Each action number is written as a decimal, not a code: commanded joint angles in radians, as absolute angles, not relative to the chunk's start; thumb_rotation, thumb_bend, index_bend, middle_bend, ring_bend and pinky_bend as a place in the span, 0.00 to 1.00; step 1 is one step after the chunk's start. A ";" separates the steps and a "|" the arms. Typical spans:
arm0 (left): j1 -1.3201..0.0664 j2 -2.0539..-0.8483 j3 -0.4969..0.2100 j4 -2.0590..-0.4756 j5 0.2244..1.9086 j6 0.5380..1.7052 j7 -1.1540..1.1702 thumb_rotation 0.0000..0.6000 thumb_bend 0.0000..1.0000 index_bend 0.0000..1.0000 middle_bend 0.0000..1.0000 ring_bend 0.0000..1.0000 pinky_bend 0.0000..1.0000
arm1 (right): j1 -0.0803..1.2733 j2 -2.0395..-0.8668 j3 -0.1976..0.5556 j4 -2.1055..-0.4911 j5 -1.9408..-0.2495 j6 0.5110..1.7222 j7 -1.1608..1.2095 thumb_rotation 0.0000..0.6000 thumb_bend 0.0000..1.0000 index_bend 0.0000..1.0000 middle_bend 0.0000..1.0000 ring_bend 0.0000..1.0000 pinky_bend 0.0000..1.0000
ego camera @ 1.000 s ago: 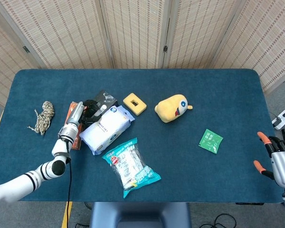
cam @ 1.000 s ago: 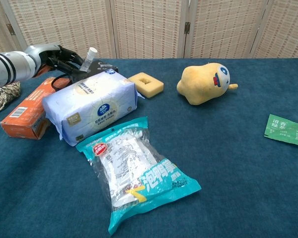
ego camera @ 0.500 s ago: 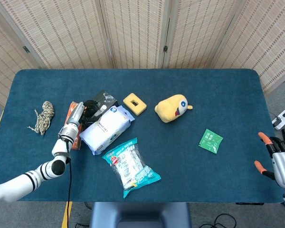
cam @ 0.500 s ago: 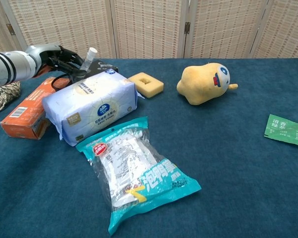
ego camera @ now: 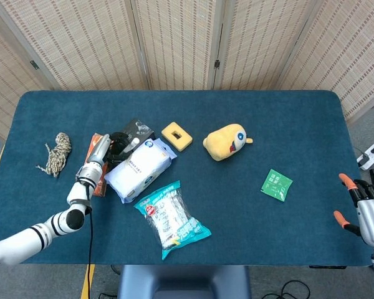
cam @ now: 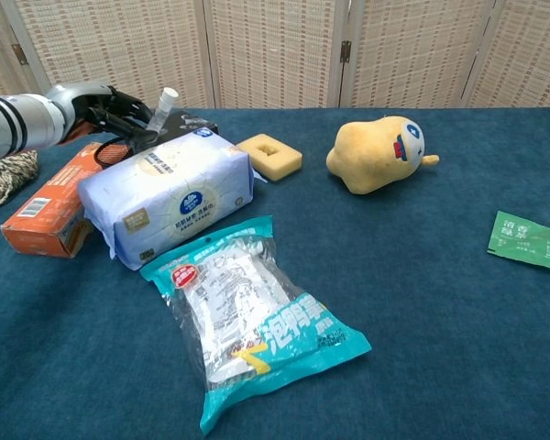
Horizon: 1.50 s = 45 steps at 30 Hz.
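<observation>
Left hand point(cam: 119, 115): dark fingers point(cam: 131, 121) curled and clamped on a small bottle point(cam: 161, 106) with a white cap, held tilted, cap end up and toward the tissue pack. Hand low over the far-left part of the tabletop point(ego camera: 255, 118), behind the tissue pack point(cam: 170, 194) and above the far end of the orange box point(cam: 53, 200). Palm turned inward; wrist and white forearm running back to the left edge of the chest view. In the head view same hand point(ego camera: 115, 144) seen from above, forearm stretching from the lower left corner up to it, elbow near the front tabletop edge.

Bottle just beside the top edge of the tissue pack, over a black packet point(ego camera: 136, 129); contact with the packet not discernible. Orange box lying flat, touching the left side of the tissue pack. Bundle of rope point(ego camera: 56, 153) well to the left of the box.

Right hand point(ego camera: 366, 210): at the right edge of the head view, off the front right corner of the tabletop, holding nothing. Orange-tipped fingers point(ego camera: 344, 180) spread apart, pointing left and up. Not visible in the chest view.

Elsewhere on the tabletop: teal snack bag point(cam: 247, 321) in front of the tissue pack, overlapping its near corner; yellow square block point(cam: 269, 155) with a hole, just right of the pack; yellow plush toy point(cam: 378, 153) farther right; green sachet point(cam: 526, 240) alone near the right side.
</observation>
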<state>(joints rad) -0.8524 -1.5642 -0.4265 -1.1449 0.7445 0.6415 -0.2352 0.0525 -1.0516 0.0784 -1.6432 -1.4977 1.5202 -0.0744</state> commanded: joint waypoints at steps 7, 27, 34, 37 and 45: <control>-0.854 -1.554 -0.420 -1.151 0.746 0.631 -0.233 1.00 0.46 0.53 0.29 0.20 0.14 | 0.051 -1.053 0.078 -1.642 -1.500 1.523 -0.072 1.00 0.18 0.14 0.27 0.17 0.23; -0.680 -1.383 -0.587 -1.389 0.886 0.701 -0.606 1.00 0.48 0.62 0.35 0.22 0.14 | 0.043 -1.056 0.073 -1.641 -1.521 1.542 -0.060 1.00 0.18 0.14 0.27 0.17 0.23; -0.530 -1.248 -0.687 -1.566 1.023 0.635 -0.966 1.00 0.48 0.61 0.35 0.22 0.16 | 0.045 -1.064 0.072 -1.635 -1.524 1.541 -0.055 1.00 0.18 0.15 0.27 0.17 0.23; -0.457 -1.189 -0.713 -1.626 1.126 0.576 -1.143 1.00 0.48 0.61 0.36 0.23 0.18 | 0.047 -1.067 0.072 -1.633 -1.522 1.535 -0.052 1.00 0.18 0.15 0.27 0.17 0.23; -0.415 -1.151 -0.597 -1.560 1.432 0.711 -1.067 1.00 0.48 0.60 0.38 0.28 0.21 | 0.047 -1.068 0.071 -1.626 -1.533 1.543 -0.040 1.00 0.18 0.15 0.27 0.17 0.23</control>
